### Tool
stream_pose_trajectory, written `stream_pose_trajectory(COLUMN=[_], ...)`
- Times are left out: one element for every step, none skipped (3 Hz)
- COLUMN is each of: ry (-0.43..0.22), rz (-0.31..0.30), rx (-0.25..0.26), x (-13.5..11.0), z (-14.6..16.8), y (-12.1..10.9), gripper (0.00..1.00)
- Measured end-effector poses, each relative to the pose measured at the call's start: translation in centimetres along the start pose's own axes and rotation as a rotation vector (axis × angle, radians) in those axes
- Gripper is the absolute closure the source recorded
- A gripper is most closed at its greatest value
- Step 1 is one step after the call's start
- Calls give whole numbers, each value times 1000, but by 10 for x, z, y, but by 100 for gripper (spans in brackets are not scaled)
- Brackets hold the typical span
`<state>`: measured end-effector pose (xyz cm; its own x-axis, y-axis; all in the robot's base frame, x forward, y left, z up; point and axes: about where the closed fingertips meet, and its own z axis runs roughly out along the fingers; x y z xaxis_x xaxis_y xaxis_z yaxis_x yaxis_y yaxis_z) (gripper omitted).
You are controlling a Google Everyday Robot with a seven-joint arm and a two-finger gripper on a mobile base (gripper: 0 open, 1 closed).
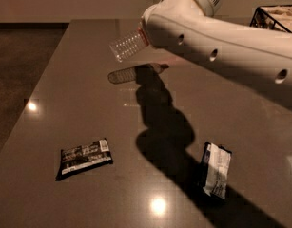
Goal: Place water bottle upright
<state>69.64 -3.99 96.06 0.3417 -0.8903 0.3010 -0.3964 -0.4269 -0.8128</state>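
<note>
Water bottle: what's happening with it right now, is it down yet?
Not yet. The gripper, largely hidden behind the arm's wrist, holds the water bottle by its neck end above the far part of the table. The bottle is tilted, base pointing down-left, with its shadow on the surface below. Nearer the camera lie a dark snack packet at picture left and a pale-faced snack packet at picture right.
</note>
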Motion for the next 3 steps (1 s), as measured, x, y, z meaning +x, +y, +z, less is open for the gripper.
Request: stream_pose_trajectory(ry=[60, 99, 99], rz=[-3, 11, 11], rx=[26, 56, 56], x=[1, 12, 12], z=[16, 13, 13], y=[10, 2, 2], gripper=[100, 100, 100])
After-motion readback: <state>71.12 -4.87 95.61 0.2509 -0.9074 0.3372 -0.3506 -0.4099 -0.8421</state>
